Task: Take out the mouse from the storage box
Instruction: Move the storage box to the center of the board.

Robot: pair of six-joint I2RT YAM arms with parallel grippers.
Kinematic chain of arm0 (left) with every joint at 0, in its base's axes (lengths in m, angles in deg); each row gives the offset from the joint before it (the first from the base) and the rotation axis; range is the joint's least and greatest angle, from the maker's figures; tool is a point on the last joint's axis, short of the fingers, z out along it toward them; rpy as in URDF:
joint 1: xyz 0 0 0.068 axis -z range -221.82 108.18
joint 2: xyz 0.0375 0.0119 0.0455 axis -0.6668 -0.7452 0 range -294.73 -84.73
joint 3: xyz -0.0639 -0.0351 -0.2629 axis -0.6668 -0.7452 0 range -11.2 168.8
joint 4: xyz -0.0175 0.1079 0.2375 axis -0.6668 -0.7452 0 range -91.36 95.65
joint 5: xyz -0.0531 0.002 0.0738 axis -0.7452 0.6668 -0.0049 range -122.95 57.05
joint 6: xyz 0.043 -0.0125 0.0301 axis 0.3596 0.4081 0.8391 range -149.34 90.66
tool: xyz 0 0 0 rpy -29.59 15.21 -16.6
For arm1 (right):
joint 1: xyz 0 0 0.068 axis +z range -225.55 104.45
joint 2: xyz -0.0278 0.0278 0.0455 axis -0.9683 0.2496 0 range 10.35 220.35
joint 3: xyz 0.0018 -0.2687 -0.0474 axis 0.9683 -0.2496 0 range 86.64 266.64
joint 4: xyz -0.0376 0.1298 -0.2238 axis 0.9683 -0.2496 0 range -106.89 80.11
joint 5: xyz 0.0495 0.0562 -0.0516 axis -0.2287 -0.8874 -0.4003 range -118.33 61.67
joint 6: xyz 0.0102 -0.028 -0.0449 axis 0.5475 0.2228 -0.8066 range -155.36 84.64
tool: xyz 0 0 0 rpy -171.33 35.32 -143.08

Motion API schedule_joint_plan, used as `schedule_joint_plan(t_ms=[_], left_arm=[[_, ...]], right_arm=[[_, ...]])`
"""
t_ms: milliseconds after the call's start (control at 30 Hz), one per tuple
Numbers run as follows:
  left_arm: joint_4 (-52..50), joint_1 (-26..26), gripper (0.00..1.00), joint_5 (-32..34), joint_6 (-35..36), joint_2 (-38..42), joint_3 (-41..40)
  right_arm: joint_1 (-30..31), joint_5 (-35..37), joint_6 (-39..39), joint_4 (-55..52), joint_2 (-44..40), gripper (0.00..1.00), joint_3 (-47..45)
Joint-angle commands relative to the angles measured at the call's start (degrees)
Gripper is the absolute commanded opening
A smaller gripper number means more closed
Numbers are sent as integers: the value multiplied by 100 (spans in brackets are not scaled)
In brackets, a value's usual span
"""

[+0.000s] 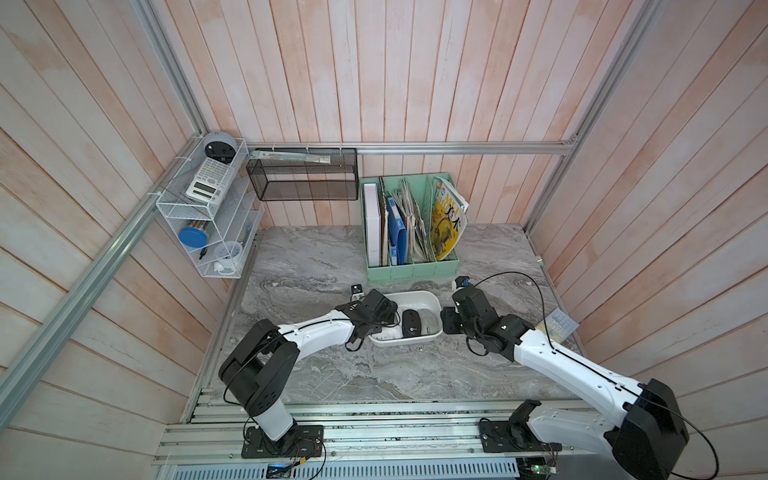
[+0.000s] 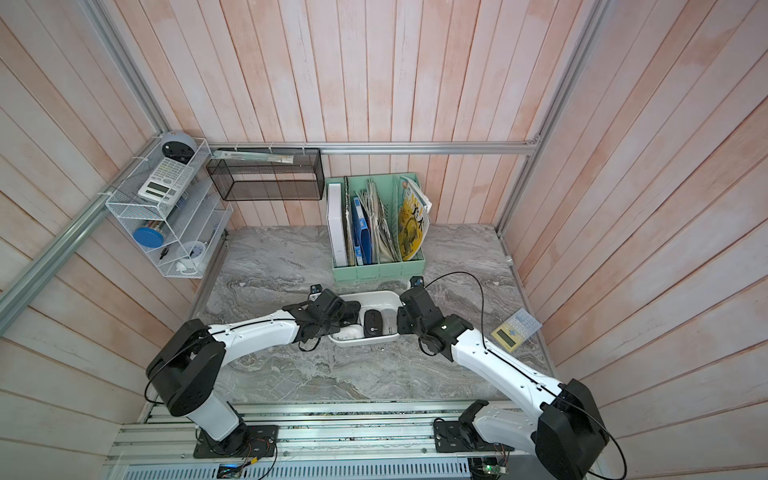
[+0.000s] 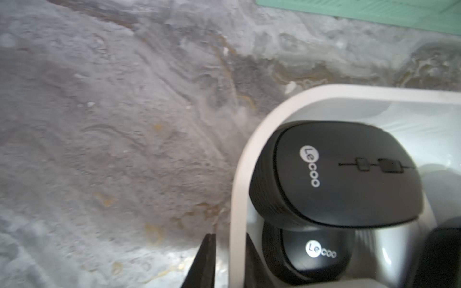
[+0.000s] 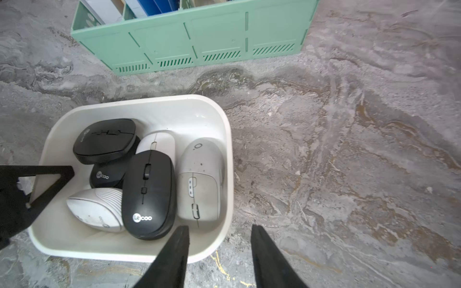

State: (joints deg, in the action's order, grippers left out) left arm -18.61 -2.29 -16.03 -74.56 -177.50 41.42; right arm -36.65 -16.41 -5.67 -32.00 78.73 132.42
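Wrist view: left hand (image 3: 229, 236) straddles storage box (image 3: 238, 179) wall

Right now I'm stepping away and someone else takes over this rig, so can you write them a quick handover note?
Left gripper: still part open around the storage box wall, one of its fingers inside, one outside.
Right gripper: open, fingers apart at the box's opposite end, gripping nothing.
Box: on the table in front of the green file organizer; six mice inside, three black, three pale.
Done: left gripper in place around the box wall, not yet closed.
Left: grasp a mouse and lift it out; none is out yet.
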Motion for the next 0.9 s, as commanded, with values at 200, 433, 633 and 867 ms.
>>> schedule_joint_plan(t_ms=[200,433,633,867], left_arm=[[322,-792,21,-388,730,861,-732],[567,-820,16,-692,720,397,-345],[709,-812,8,-787,488,-181,155],[758,-807,6,-801,544,-508,620]], right_arm=[[390,-425,1,67,845,50,612],[728,-371,89,39,1329,50,935],[855,-388,133,-55,1539,51,1114],[912,-262,83,-270,1901,59,1431]])
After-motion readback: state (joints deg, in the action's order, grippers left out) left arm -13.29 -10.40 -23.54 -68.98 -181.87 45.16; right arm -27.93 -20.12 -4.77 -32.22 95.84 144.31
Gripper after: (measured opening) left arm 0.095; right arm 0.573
